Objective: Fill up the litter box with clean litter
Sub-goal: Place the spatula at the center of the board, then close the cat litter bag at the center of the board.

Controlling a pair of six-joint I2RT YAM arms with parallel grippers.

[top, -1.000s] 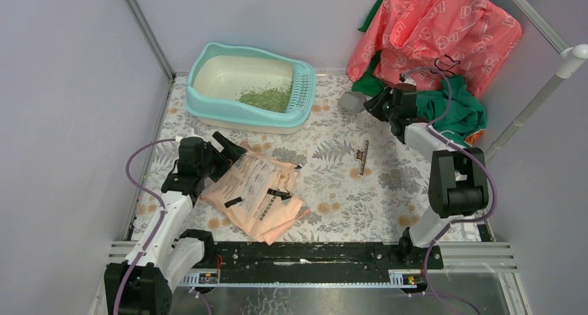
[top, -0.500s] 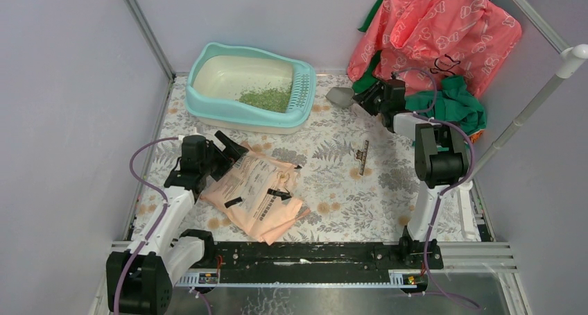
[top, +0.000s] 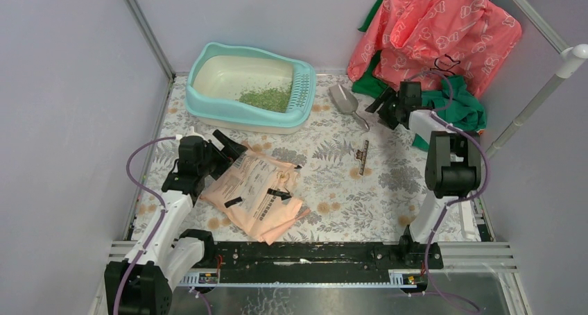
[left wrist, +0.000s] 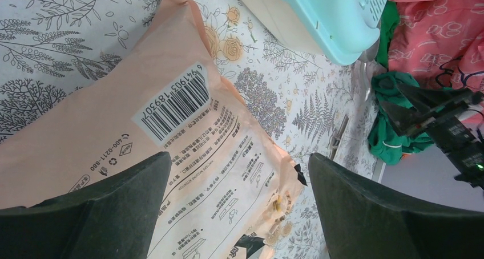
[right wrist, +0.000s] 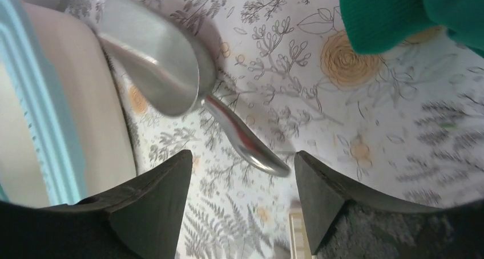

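Your right claw [top: 383,108] stands spread, gripping nothing. The grey metal scoop [top: 343,98] lies free on the floral desk [top: 333,183] just ahead of its fingers, beside the grille end of the light-teal plastic litter box [top: 236,118], likely to keep it handy. The green granular litter [top: 267,98] sits in a small heap inside the basin by that grille. Your left claw [top: 227,146] hovers wide open over the flat peach paper bag [top: 260,193], probably ready to lift it.
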